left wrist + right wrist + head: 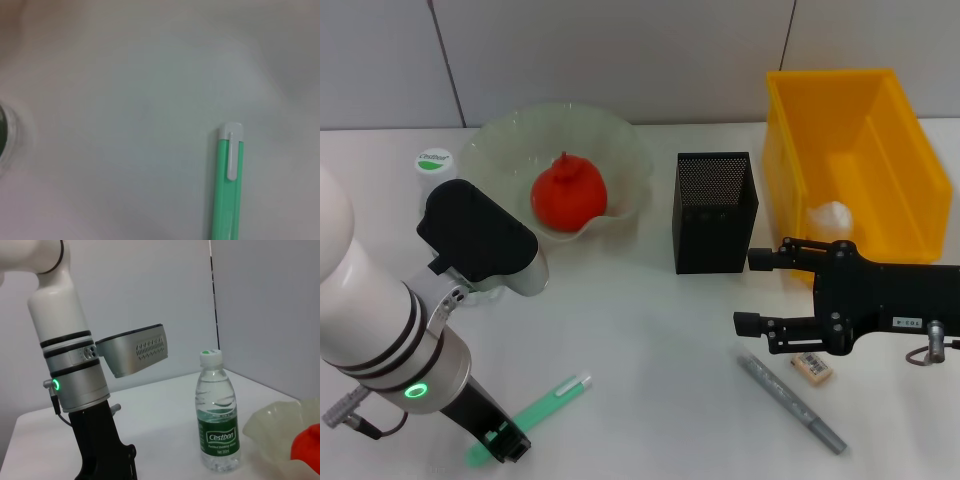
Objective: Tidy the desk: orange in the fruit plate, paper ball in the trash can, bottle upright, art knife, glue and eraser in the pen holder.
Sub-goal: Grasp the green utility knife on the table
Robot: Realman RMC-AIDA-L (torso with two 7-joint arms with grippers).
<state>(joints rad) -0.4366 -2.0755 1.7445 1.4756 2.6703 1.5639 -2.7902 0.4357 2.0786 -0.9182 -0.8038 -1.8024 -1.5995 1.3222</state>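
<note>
The orange (568,195) lies in the glass fruit plate (620,150). The bottle (435,163) stands upright behind my left arm and also shows in the right wrist view (217,432). The paper ball (830,215) lies in the yellow bin (800,150). A green pen-shaped item with a white clip (552,398) lies near the table's front, also in the left wrist view (227,190). My left gripper (505,443) is at its near end. A grey pen-shaped item (790,398) and the eraser (812,367) lie by my right gripper (752,292), which is open and empty.
The black mesh pen holder (715,212) stands between the plate and the bin, just beyond my right gripper. The right wrist view shows the plate's edge (275,425), the orange (307,445) and my left arm. A wall closes off the back.
</note>
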